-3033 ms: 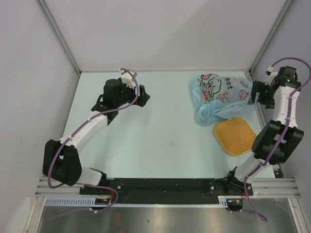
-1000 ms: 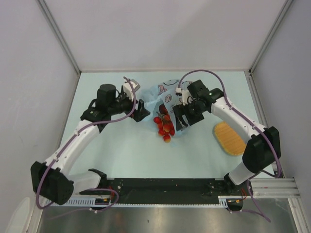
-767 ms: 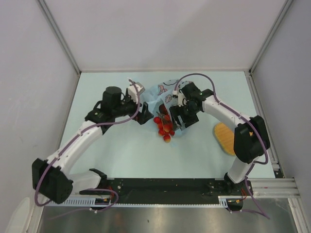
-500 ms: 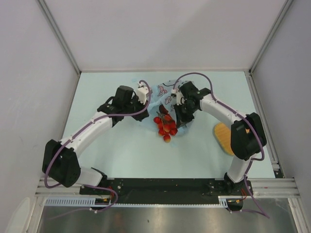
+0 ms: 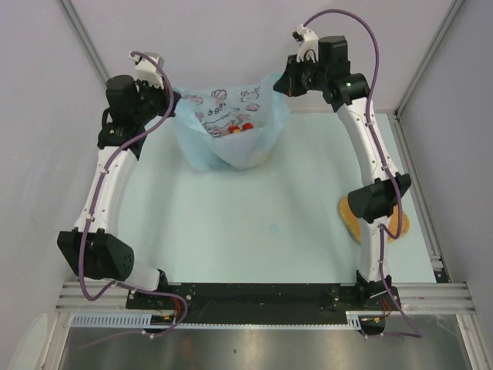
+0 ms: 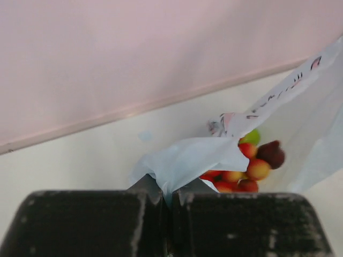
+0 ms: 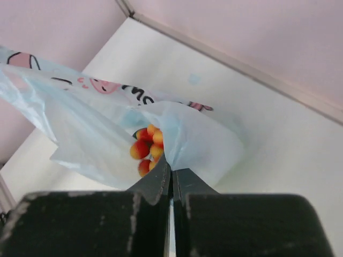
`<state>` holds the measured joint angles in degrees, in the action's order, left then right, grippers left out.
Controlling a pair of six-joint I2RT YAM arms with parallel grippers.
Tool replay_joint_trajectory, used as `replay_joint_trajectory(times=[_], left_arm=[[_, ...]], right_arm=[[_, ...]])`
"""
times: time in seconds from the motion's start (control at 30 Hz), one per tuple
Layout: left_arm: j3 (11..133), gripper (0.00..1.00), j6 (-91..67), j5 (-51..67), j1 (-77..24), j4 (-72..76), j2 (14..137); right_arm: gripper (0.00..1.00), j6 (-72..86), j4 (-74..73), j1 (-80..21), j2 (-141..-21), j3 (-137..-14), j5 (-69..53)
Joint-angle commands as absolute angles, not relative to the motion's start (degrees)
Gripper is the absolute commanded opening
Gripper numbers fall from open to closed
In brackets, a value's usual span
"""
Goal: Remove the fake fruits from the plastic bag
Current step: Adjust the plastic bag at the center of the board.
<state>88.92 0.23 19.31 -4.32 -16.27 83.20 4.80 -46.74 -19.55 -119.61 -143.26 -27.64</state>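
Observation:
The light-blue plastic bag point(image 5: 223, 142) hangs stretched between my two grippers over the back of the table, its mouth held open at the top. Red and orange fake fruits point(image 5: 239, 129) lie inside it. My left gripper point(image 5: 171, 102) is shut on the bag's left edge. My right gripper point(image 5: 282, 83) is shut on its right edge. The left wrist view has the bag's edge point(image 6: 187, 158) pinched in the left gripper point(image 6: 170, 188), with red, yellow-red, green and dark fruits point(image 6: 252, 166) behind it. In the right wrist view, the right gripper point(image 7: 172, 174) pinches the bag point(image 7: 91, 123) beside several red-yellow fruits point(image 7: 146, 147).
An orange woven tray point(image 5: 400, 224) lies at the right of the table, partly behind the right arm's elbow point(image 5: 377, 199). Pale walls close in the back and both sides. Both arms reach up high toward the back wall.
Both grippers have shut on the bag's edges and lifted it from the table's middle up toward the back wall. The fruits that lay at its mouth now hang inside.

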Motion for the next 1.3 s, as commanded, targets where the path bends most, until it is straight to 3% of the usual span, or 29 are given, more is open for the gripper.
replay_joint_trajectory(times=[0.0,0.17,0.37,0.47,0.5,0.6,0.87,1.0,1.1,1.17,1.2,1.27], left_arm=[[92.99,0.00,-2.20,21.53,-3.34,-12.66,84.82],[83.61,0.00,-2.19,25.30,-3.25,-15.02,78.41],[66.11,0.00,-1.23,38.56,-3.51,-22.23,66.89],[61.09,0.00,-2.98,41.93,-4.65,-21.98,63.90],[59.52,0.00,-3.95,41.40,-4.92,-21.19,63.29],[59.50,0.00,-5.62,40.87,-5.71,-19.25,63.45],[63.19,0.00,-6.85,37.80,-5.98,-16.88,69.25],[65.21,0.08,-8.17,35.34,-6.06,-16.43,71.80],[67.40,0.09,-6.69,34.19,-6.06,-17.31,71.90],[69.68,0.18,-5.02,34.45,-6.06,-17.58,71.63],[70.83,0.41,-3.18,34.63,-6.06,-17.93,71.46],[73.29,0.58,-2.73,34.98,-6.06,-18.81,71.72]], right_arm=[[0.00,7.82,-42.30,-19.51,-125.86,-148.81,-29.09],[0.00,1.33,-44.46,-19.07,-121.91,-137.30,-27.70],[0.00,-1.41,-46.14,-15.48,-112.95,-117.09,-23.38],[0.37,-2.54,-46.49,-13.90,-110.13,-113.73,-22.06],[0.61,-3.33,-47.28,-13.63,-109.43,-113.64,-21.45],[0.85,-8.69,-50.18,-11.69,-104.43,-108.57,-17.42],[0.83,-24.43,-44.67,-14.76,-86.25,-67.56,7.46],[0.84,-25.05,-40.26,-21.17,-83.32,-58.90,12.03],[0.85,-23.03,-39.11,-22.94,-82.36,-59.50,10.12],[0.86,-22.24,-39.11,-23.03,-81.22,-61.16,7.05],[0.86,-21.80,-39.29,-23.11,-80.43,-63.35,4.51],[0.86,-19.88,-39.72,-23.64,-80.07,-65.90,2.82]])
